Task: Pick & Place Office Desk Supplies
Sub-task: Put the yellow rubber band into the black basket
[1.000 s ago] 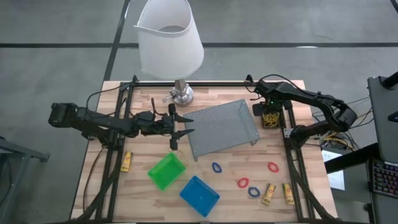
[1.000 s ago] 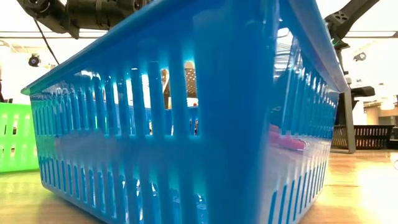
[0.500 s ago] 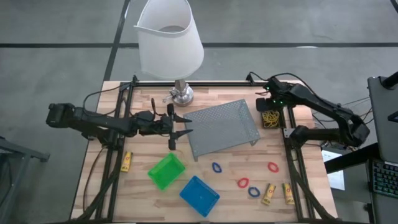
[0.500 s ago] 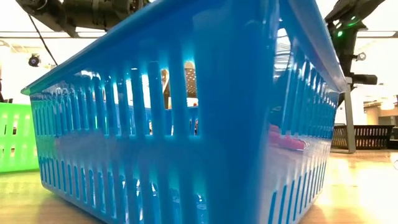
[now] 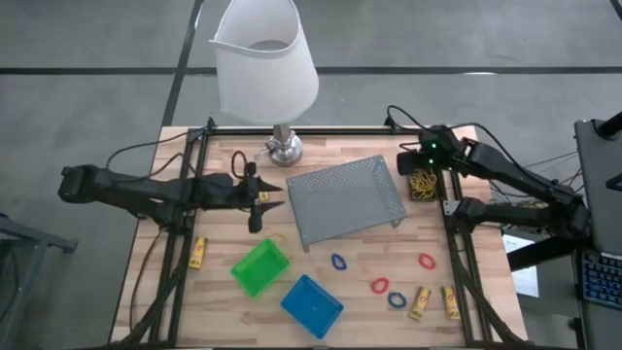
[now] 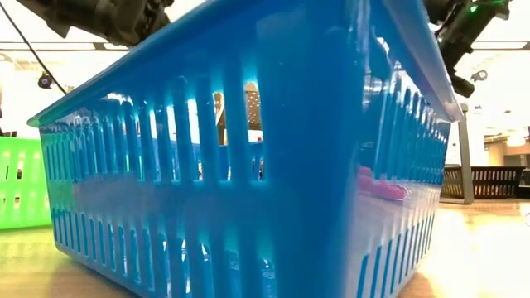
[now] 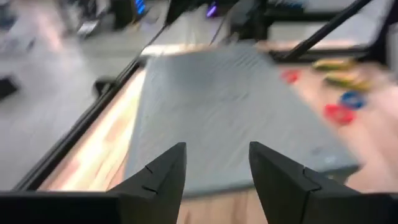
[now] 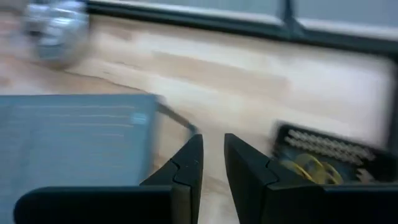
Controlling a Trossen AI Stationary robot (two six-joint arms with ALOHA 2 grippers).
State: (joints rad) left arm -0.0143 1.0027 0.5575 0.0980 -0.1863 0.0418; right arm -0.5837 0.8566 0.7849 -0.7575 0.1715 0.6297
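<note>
My left gripper (image 5: pixel 264 200) (image 7: pixel 217 158) hangs open and empty just left of the grey mesh tray (image 5: pixel 347 201) (image 7: pixel 230 106). My right gripper (image 5: pixel 408 160) (image 8: pixel 213 152) hovers above the table beside the black bin (image 5: pixel 423 183) (image 8: pixel 323 158), which holds yellow rubber bands. Its fingers stand a narrow gap apart with nothing between them. The green bin (image 5: pixel 259 266) and blue bin (image 5: pixel 311 304) sit near the front. Red loops (image 5: pixel 379 286), blue loops (image 5: pixel 338 261) and yellow sticks (image 5: pixel 420 302) (image 5: pixel 197 252) lie on the table.
A white-shaded lamp (image 5: pixel 264 68) stands at the back on a metal base (image 5: pixel 283 148). Black frame rails (image 5: pixel 180 224) (image 5: pixel 452 233) run along both table sides. The blue bin (image 6: pixel 248 165) fills the low view, with the green bin (image 6: pixel 18 182) to its left.
My right gripper has risen off the black bin and tipped from pointing down to slanting toward the tray. My left gripper has drawn back from the tray toward the table's left edge and tipped a little further down.
</note>
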